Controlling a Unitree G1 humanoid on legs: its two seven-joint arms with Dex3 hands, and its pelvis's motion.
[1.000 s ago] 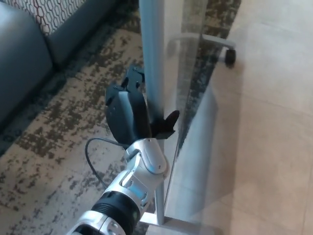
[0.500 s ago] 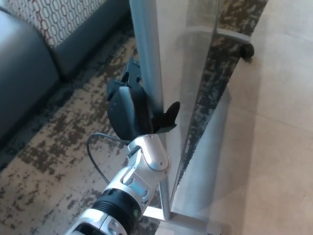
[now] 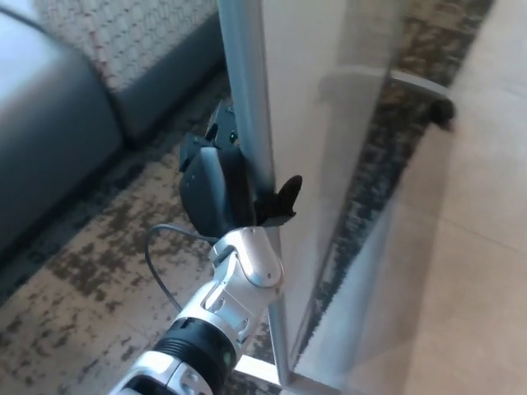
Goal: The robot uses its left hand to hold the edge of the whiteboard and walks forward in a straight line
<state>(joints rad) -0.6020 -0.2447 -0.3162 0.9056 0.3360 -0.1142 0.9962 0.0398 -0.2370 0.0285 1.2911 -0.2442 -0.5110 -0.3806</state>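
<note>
Sofa: a grey-blue sofa (image 3: 49,140) fills the upper left corner, its seat smooth and plain.
Back cushion: a pale cushion (image 3: 123,41) with a fine lattice print stands against the sofa's back, at the top left.
Carpet: a beige carpet (image 3: 74,280) mottled with dark patches covers the floor from the sofa's foot to under the board.
Cable: 1 thin dark cable (image 3: 152,251) loops out to the left of the wrist, above the carpet.
Left arm: a silver forearm (image 3: 235,288) with a black cuff rises from the bottom edge towards the board.
Left hand: the black left hand (image 3: 221,183) is clamped on the whiteboard's edge, its body on the left of the post and the thumb (image 3: 284,196) hooked round onto the board's face.
Frame post: a pale grey upright post (image 3: 244,78) forms the grasped edge, running from the top of the picture down to a base bar (image 3: 257,369).
Whiteboard: the whiteboard (image 3: 325,107) stands upright, seen edge-on from above, its glossy white face turned to the right.
Far leg: a grey leg (image 3: 412,82) ends in 1 dark caster (image 3: 442,113) at the upper right.
Floor: pale smooth tiles (image 3: 473,296) take over on the right, meeting the carpet along a slanting line.
</note>
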